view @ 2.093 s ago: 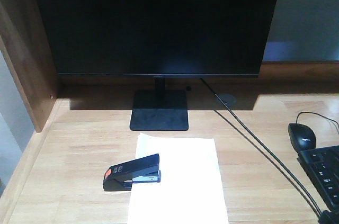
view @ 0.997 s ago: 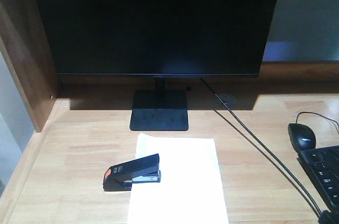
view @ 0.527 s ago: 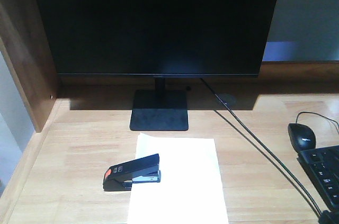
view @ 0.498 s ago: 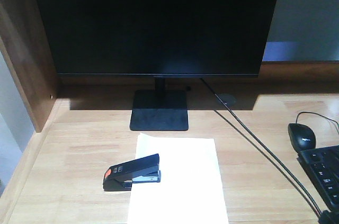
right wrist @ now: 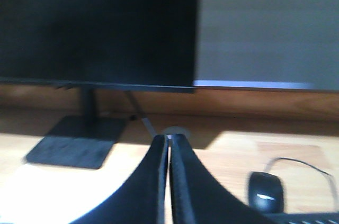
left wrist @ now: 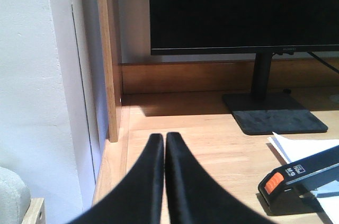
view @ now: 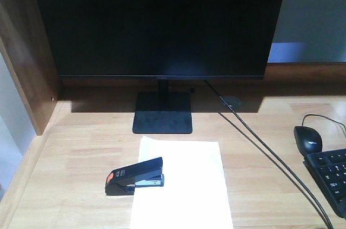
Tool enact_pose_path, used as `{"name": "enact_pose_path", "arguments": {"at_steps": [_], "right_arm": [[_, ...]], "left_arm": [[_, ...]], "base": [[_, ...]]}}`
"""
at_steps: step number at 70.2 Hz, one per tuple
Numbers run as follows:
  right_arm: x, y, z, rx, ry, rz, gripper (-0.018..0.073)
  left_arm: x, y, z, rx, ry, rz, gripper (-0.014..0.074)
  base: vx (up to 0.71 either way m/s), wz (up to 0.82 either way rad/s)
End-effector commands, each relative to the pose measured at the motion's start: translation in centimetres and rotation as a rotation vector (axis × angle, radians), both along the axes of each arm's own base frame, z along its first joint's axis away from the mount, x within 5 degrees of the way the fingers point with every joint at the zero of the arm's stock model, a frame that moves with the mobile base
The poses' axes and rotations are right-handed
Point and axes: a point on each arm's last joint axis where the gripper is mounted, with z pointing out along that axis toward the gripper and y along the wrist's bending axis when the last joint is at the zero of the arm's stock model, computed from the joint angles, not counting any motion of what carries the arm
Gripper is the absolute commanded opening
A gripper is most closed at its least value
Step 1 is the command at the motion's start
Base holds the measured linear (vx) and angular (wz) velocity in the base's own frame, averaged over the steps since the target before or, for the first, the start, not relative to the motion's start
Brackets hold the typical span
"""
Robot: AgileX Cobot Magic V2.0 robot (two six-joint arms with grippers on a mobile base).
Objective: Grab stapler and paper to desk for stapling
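Since the earlier front frames, the dark object that sat at the bottom right corner, just below the keyboard, has gone from view; the stapler and the paper lie exactly where they were.

The stapler rests on the desk with its nose lying over the left edge of the paper and its orange rear patch out on the bare wood. The sheet lies flat, just in front of the monitor stand, with its near end running off the bottom of the front view. The monitor fills the top of that view, screen dark. A black cable runs from behind the stand toward the right front. The mouse sits well right of the paper, just behind the keyboard.

Over at the left wrist view, the left gripper has its fingers pressed together, nothing between them, low over the desk near the brown side panel. The stapler shows at the right edge there, orange patch facing the camera, apart from the fingertips.

The right wrist view is blurred. The right gripper likewise has its fingers closed against each other, empty, pointing toward the back rail. The mouse sits to their right, the monitor stand to their left.
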Motion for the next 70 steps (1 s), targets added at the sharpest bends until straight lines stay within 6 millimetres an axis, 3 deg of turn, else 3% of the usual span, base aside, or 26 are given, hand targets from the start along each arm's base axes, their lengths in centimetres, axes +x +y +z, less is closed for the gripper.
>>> {"name": "enact_pose_path", "arguments": {"at_steps": [1,52,70], "right_arm": [[0.1,-0.4,0.8,-0.003,-0.019,-0.042,-0.0006],[0.0,-0.8,-0.1,-0.026,0.082,-0.081,-0.0006],[-1.8,-0.8,-1.7,-0.099,0.054,-0.061,-0.0006]], "left_arm": [[0.0,0.1,-0.2,-0.019,-0.062,0.011,-0.0006],[0.0,0.1,-0.2,-0.020,-0.062,0.011,-0.0006],[0.0,0.1,-0.2,-0.020,-0.062,0.011,-0.0006]], "base": [[0.00,0.00],[0.00,0.00],[0.00,0.00]]}}
